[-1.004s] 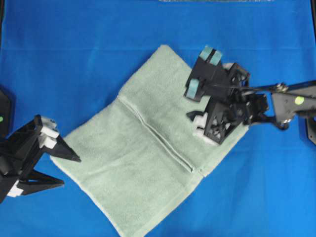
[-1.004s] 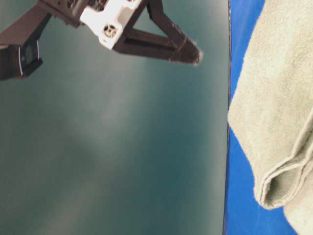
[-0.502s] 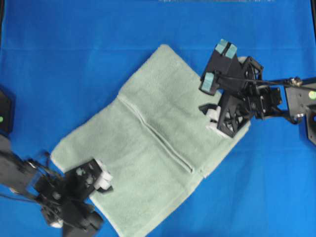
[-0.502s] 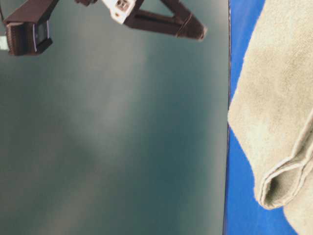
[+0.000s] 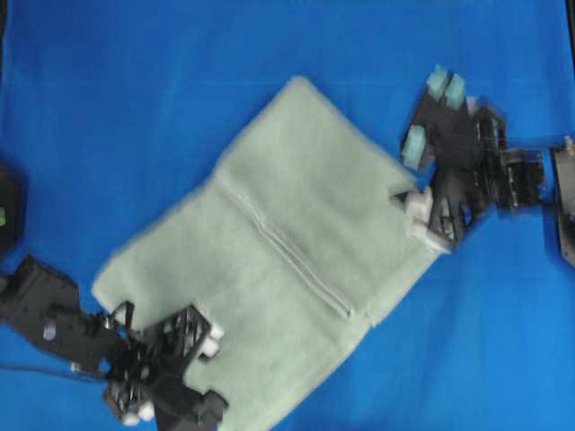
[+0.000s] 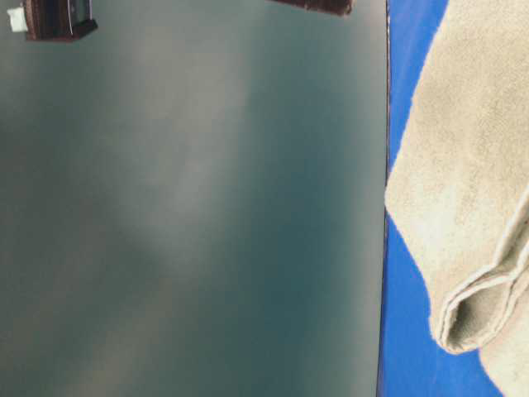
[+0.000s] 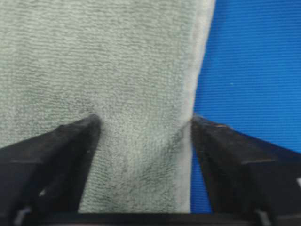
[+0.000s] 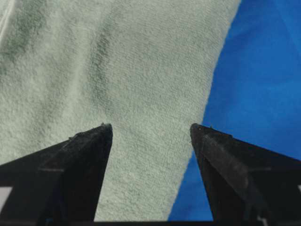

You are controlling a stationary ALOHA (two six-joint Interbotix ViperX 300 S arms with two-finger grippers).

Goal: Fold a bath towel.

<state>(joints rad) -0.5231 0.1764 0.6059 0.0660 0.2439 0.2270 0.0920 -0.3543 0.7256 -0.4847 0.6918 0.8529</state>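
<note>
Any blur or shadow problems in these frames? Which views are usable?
Overhead: motion-blurred, both arms smeared, pale sage-green terry bath towel soft. Table-level: mostly a featureless dark teal surface, towel fold sharp at right. Left wrist: crisp, left pincer open, shadowing the pile between its tips. Right wrist: crisp, right pincer open, even light.

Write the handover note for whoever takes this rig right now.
Left end effector: open, straddling the bath towel's hemmed edge at its near-left corner.
Right end effector: open above the towel's far-right edge, holding nothing.
Towel: flat on the blue cloth, one flap folded over, hems meeting at a diagonal seam.
Left: grasp the edges and make the next fold.
</note>
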